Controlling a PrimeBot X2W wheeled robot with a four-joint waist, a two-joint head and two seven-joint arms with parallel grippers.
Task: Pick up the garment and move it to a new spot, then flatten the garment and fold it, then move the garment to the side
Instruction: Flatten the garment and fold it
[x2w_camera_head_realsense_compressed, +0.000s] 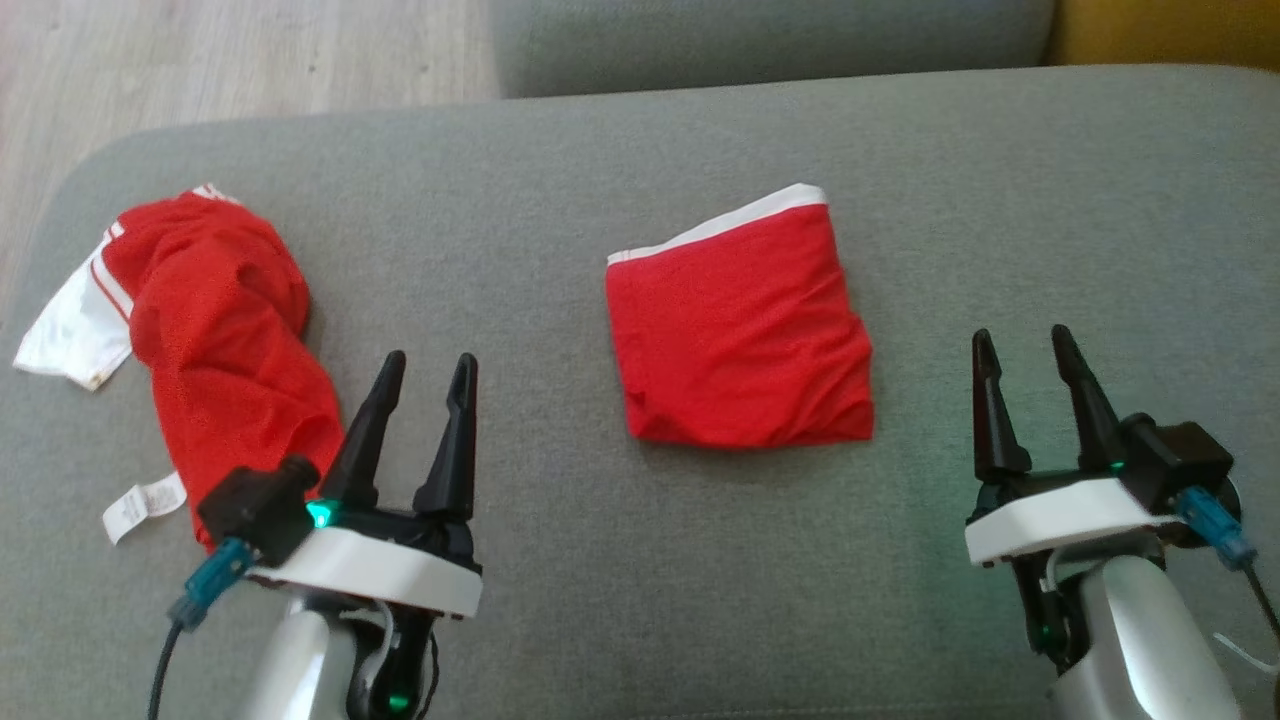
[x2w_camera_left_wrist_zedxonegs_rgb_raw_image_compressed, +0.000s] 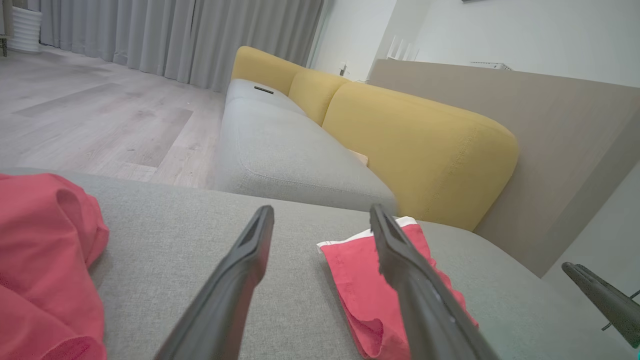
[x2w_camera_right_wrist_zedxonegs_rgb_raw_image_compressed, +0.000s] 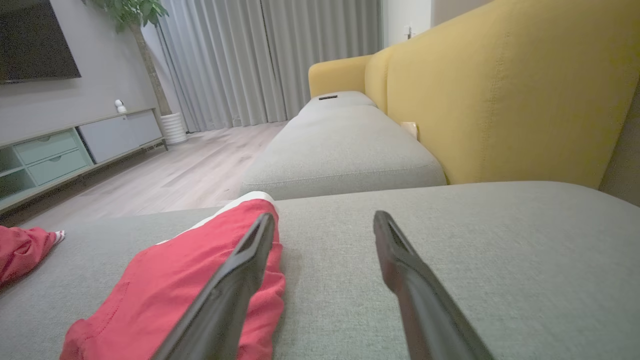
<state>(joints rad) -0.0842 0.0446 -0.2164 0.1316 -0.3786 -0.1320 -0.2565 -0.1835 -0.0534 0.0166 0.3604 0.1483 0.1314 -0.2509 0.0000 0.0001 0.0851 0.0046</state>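
On the grey sofa (x2w_camera_head_realsense_compressed: 640, 600) a folded red garment (x2w_camera_head_realsense_compressed: 740, 330) lies in the middle, with a crumpled red cloth (x2w_camera_head_realsense_compressed: 220, 330) at the left. The garment looks soft and light, so pinch its folded edge. The left claw (x2w_camera_head_realsense_compressed: 431, 357) and right claw (x2w_camera_head_realsense_compressed: 1021, 333) are wide and empty.

You see a grey sofa seat (x2w_camera_head_realsense_compressed: 700, 560), yellow backrest (x2w_camera_left_wrist_zedxonegs_rgb_raw_image_compressed: 425, 145) behind it, wood floor (x2w_camera_left_wrist_zedxonegs_rgb_raw_image_compressed: 100, 115), grey curtains (x2w_camera_right_wrist_zedxonegs_rgb_raw_image_compressed: 250, 60), cabinet (x2w_camera_right_wrist_zedxonegs_rgb_raw_image_compressed: 60, 155) under a dark TV (x2w_camera_right_wrist_zedxonegs_rgb_raw_image_compressed: 35, 40), plant (x2w_camera_right_wrist_zedxonegs_rgb_raw_image_compressed: 145, 30) beside it.
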